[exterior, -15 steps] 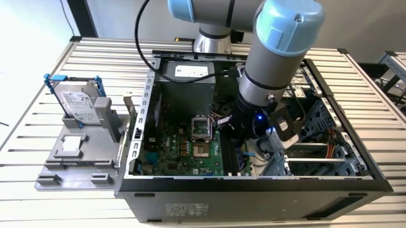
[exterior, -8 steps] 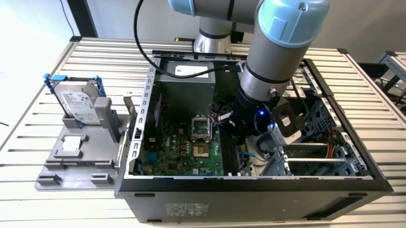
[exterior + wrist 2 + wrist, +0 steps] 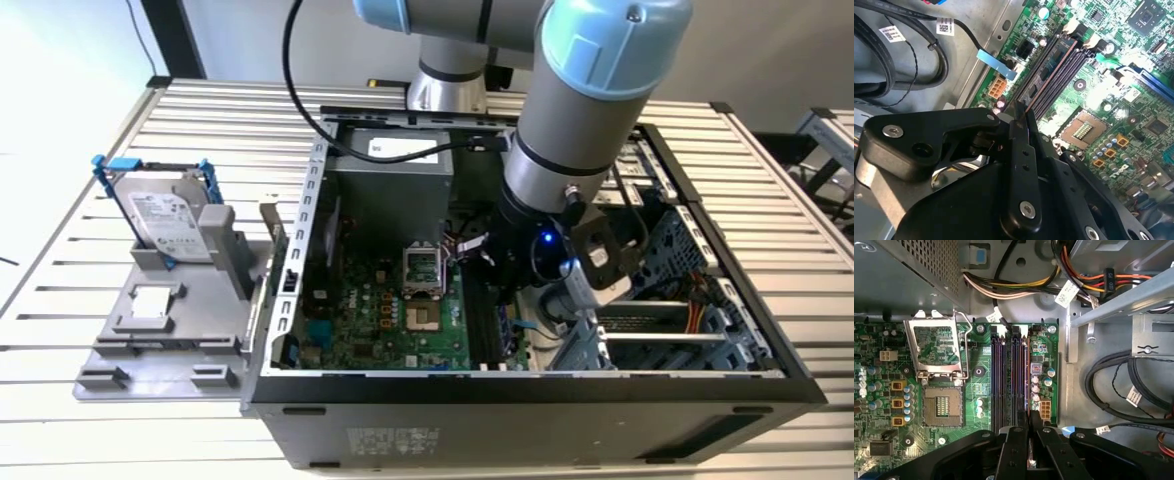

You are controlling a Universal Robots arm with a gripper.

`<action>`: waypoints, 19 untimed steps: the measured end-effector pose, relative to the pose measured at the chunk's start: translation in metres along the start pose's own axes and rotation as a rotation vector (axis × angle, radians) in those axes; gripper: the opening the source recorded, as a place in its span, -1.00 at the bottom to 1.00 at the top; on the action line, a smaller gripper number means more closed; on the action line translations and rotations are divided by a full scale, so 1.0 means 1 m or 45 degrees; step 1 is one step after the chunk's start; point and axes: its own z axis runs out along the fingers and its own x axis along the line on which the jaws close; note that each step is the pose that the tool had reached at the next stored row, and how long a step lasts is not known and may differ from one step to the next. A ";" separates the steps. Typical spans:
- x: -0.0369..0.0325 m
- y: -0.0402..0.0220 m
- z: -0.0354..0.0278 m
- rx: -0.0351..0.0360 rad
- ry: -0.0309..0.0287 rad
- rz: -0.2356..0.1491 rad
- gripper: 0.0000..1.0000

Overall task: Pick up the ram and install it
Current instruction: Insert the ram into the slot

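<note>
The ram [image 3: 1054, 71] is a long thin dark strip with a copper-coloured edge. It is pinched between the black fingers of my gripper [image 3: 1022, 120]. In the first wrist view the ram [image 3: 1026, 372] runs lengthwise along the outermost of the parallel memory slots [image 3: 1004, 380], the one nearest the board's edge. My gripper [image 3: 1027, 424] is shut on the strip's near end. I cannot tell whether the ram is seated or just above the slot. In the exterior view my arm [image 3: 574, 130] reaches down into the open computer case [image 3: 534, 385], over the green motherboard [image 3: 387, 310].
Beside the slots sits an open CPU socket [image 3: 941, 405] with its raised metal frame [image 3: 936, 345]. Black cable bundles [image 3: 1119, 380] and a metal bracket [image 3: 1114, 300] lie past the board's edge. At the exterior view's left, a grey tray [image 3: 107, 375] holds a blue-handled hard drive [image 3: 167, 225] and a small silver chip [image 3: 151, 300].
</note>
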 end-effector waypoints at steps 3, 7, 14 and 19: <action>0.0001 0.0000 0.0016 -0.0004 -0.0002 0.000 -1.00; 0.0001 -0.0002 0.0045 -0.0002 -0.0001 0.002 -1.00; 0.0002 -0.0002 0.0074 -0.0003 -0.0007 0.010 -1.00; 0.0009 -0.0003 0.0084 -0.0001 -0.0017 0.018 -1.00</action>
